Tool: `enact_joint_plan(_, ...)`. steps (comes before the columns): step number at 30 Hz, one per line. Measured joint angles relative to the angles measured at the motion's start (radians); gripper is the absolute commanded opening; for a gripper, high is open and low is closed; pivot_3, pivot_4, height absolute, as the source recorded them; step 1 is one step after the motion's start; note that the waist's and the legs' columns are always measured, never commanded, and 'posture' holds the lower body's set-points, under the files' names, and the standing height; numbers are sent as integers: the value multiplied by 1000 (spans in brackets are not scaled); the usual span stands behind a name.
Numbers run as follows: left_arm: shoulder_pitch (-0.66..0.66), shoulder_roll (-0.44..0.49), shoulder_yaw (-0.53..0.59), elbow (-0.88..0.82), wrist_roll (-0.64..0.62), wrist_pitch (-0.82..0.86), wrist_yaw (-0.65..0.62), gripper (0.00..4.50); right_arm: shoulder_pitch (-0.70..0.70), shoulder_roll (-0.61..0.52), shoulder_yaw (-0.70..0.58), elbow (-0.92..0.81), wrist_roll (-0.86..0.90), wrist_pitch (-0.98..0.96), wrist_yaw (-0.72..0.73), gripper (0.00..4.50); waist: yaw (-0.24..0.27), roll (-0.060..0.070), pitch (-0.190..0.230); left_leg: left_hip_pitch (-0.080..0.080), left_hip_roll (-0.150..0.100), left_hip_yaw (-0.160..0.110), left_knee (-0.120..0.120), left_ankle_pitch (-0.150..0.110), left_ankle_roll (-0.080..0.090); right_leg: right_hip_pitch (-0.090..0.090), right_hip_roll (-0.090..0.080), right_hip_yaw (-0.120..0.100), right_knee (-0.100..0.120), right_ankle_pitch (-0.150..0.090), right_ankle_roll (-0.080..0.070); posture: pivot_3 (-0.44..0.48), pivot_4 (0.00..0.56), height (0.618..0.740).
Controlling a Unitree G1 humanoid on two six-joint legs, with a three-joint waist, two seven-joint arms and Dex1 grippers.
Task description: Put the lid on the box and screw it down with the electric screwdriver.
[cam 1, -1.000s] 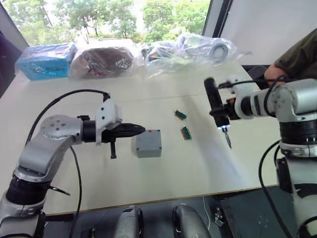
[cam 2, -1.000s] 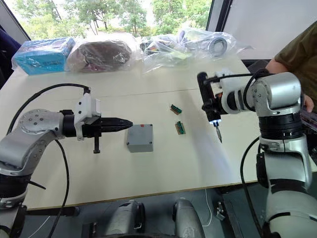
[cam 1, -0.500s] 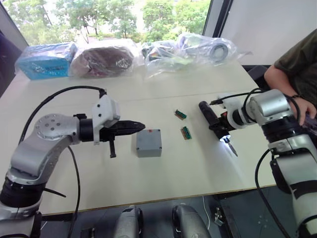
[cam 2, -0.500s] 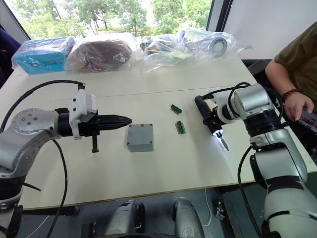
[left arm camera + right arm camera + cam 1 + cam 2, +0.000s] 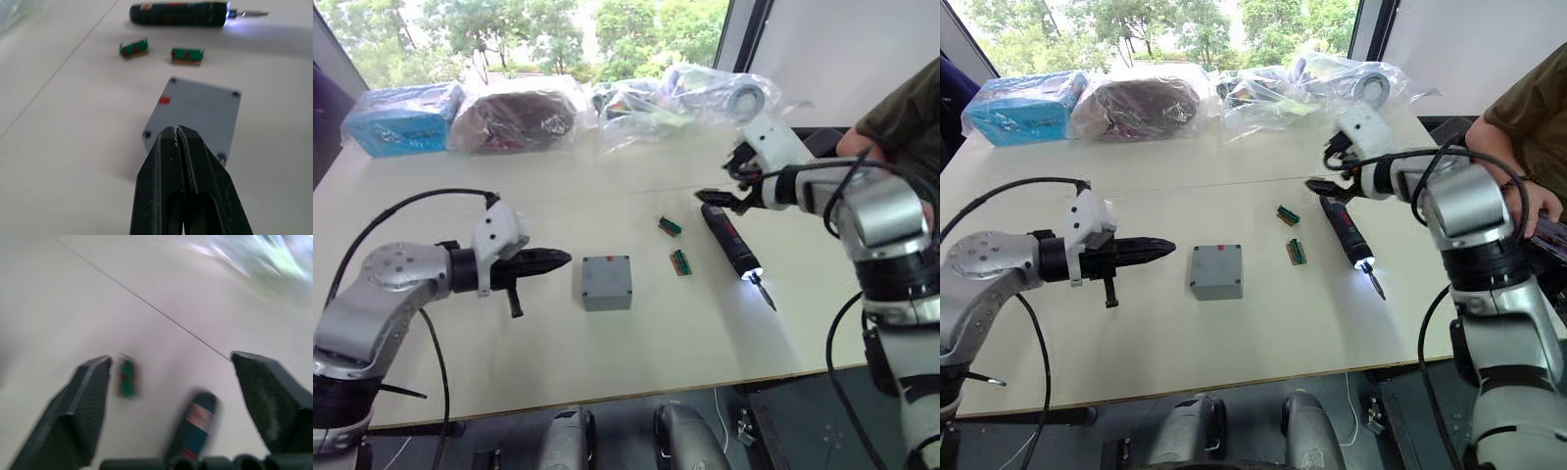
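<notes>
The grey box [image 5: 607, 282] stands mid-table with the lid [image 5: 203, 115] lying flat on top; the lid shows corner screw holes and a small red mark. My left gripper [image 5: 563, 258] is shut and empty, pointing at the box from a short gap to its left. The black electric screwdriver [image 5: 732, 243] lies on the table right of the box, its tip light on and its bit [image 5: 767, 292] pointing toward the front edge. Just above the screwdriver's rear end, my right gripper [image 5: 717, 199] hovers open with nothing between its fingers [image 5: 90, 391].
Two small green circuit pieces [image 5: 671, 226] [image 5: 681, 262] lie between box and screwdriver. Plastic-wrapped bundles [image 5: 519, 119] and a blue pack [image 5: 403, 119] line the table's far edge. A person's arm [image 5: 901, 108] is at the far right.
My right gripper has let go of the screwdriver, which now lies on the table, and has risen toward the back. My left gripper has drawn back leftward from the box.
</notes>
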Motion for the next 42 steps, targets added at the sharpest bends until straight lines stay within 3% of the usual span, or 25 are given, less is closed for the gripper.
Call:
enact_joint_plan(1, 6, 0, -5, 15, 10, -10, -2, 0, 35, 7, 2, -28, 2, -11, 1, 2459, 1, 0, 0, 0, 0, 0, 0, 0, 0, 1, -1, 0, 0, 0, 0, 0, 150, 740)
enact_joint_plan(7, -1, -32, -63, 114, 70, -77, -20, 0, 187, 107, 18, -163, 4, -7, -50, 117, -1, -1, 0, 0, -1, 1, 4, 0, 0, 2, -3, 1, 0, 0, 0, 0, 150, 740)
enact_joint_plan(13, -21, -125, -174, 218, 147, -129, -17, 0, 320, 174, 132, -250, 0, 39, -85, 117, -1, -1, 0, 0, -1, 0, 4, 0, 0, 1, -2, 0, 2, 0, 0, 0, 150, 740)
enact_joint_plan(33, -270, -304, -276, 543, 324, -275, -5, 0, 327, 202, 234, -335, 4, 156, -60, 117, 0, -3, 0, 0, -1, -1, 8, 0, 0, 3, -1, -1, 3, 0, 0, 0, 150, 740)
enact_joint_plan(38, -270, -296, -280, 569, 345, -304, -8, 0, 296, 133, 228, -335, -8, 156, -46, 117, -1, -3, 0, -1, -1, -1, 9, 0, 0, 3, -1, -1, 4, 0, 0, 0, 150, 740)
enact_joint_plan(42, -200, -201, -268, 492, 330, -291, -74, 0, 248, 74, 189, -295, -34, 106, -28, 117, -8, -3, 0, 0, 0, -2, 9, 0, 0, 3, -1, -1, 4, 0, 0, 0, 150, 740)
